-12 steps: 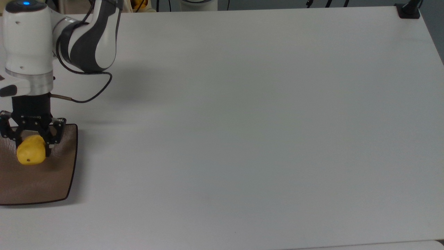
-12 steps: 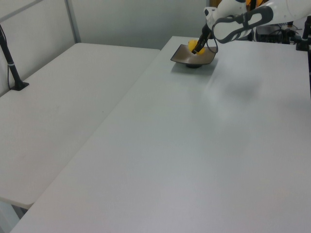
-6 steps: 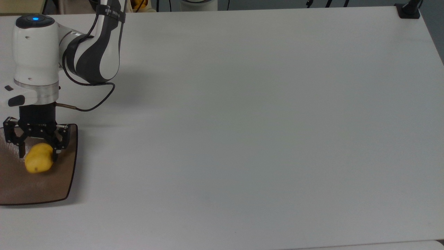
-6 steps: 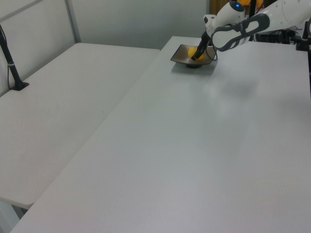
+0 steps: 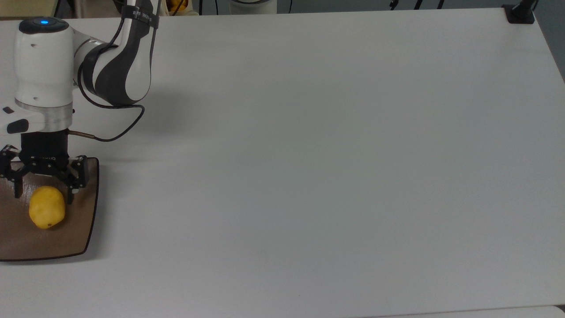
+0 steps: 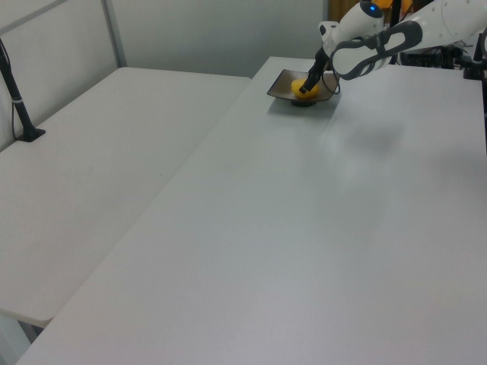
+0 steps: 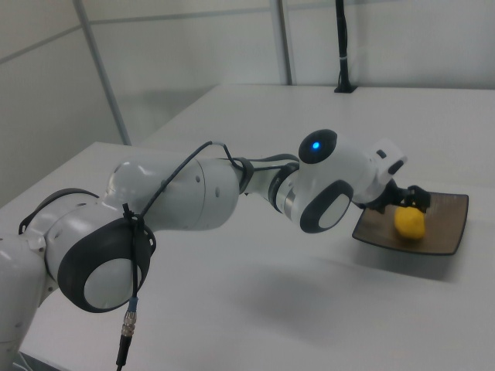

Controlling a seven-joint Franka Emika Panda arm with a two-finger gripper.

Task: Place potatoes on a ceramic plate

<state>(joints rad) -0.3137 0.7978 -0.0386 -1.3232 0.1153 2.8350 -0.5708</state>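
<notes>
The yellow potato [image 5: 47, 213] lies on the brown square ceramic plate [image 5: 66, 240] at the top view's left edge. The same potato [image 7: 410, 222] rests on the plate [image 7: 448, 232] in the right view, and the plate [image 6: 283, 84] appears far off in the left view with the potato [image 6: 300, 89] on it. My gripper [image 5: 43, 194] hangs open just above the potato, its black fingers [image 5: 70, 187] spread to either side and not touching it.
A wide white table [image 5: 331, 154] stretches to the top view's right of the plate. A black post base [image 5: 520, 13] stands at its far right corner. A second white table [image 6: 91, 167] with a black clamp post [image 6: 19, 106] lies on the left view's left.
My gripper opened and let go of the potato, which settled lower onto the plate. The fingers spread wider and the gripper stayed at about the same height.
</notes>
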